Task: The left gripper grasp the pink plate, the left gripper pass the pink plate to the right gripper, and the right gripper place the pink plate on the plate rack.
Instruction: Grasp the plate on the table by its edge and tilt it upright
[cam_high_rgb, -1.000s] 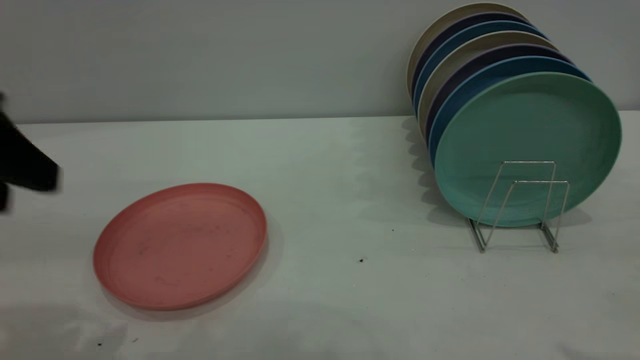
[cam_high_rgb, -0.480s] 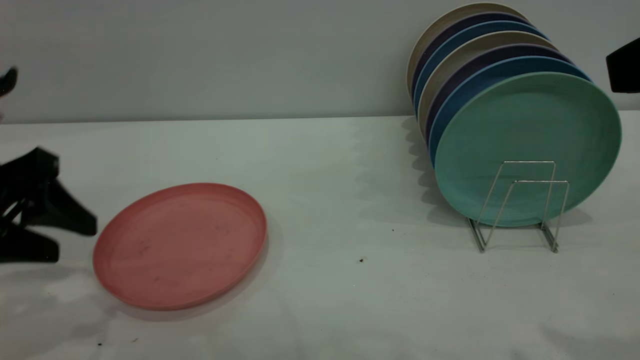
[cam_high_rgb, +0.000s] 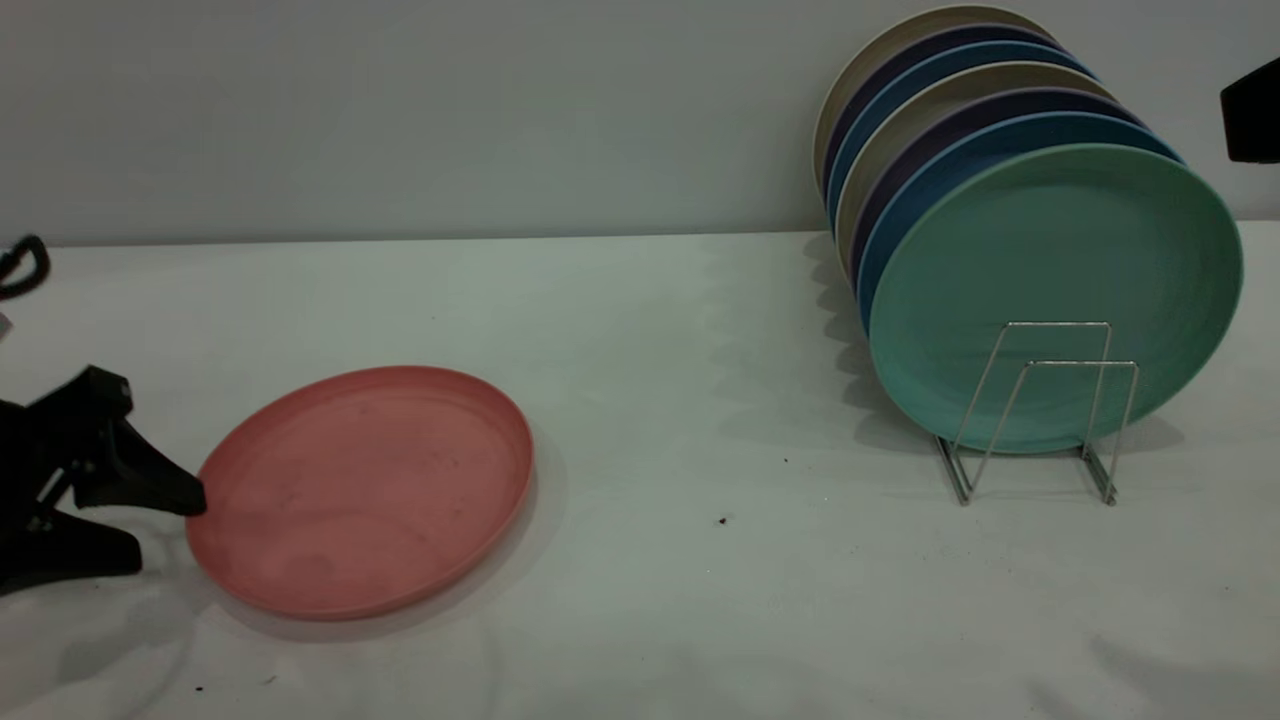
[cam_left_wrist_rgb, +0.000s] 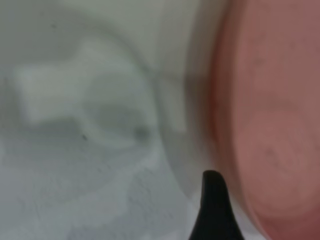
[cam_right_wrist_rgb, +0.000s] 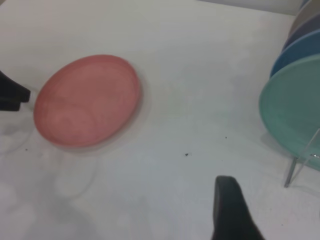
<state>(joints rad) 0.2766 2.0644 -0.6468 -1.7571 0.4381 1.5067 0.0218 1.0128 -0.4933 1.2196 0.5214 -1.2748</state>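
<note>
Pink plate (cam_high_rgb: 360, 490) lies flat at lower left; the left gripper (cam_high_rgb: 165, 525), jaws parted at its rim, may shove it across the counter (cam_high_rgb: 680, 600) rather than clamp it.

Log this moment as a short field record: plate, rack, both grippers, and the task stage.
pink plate: pink plate lies flat on the table, at its left side
plate rack: plate rack at the table's right, loaded with upright plates; the teal-green plate stands at the front, with two empty wire loops before it
left gripper: left gripper low at the plate's left rim, jaws open, the upper jaw's tip at the rim
right gripper: right gripper high at the right edge of the exterior view, away from the plate
task stage: grasp not yet made; no handover
</note>
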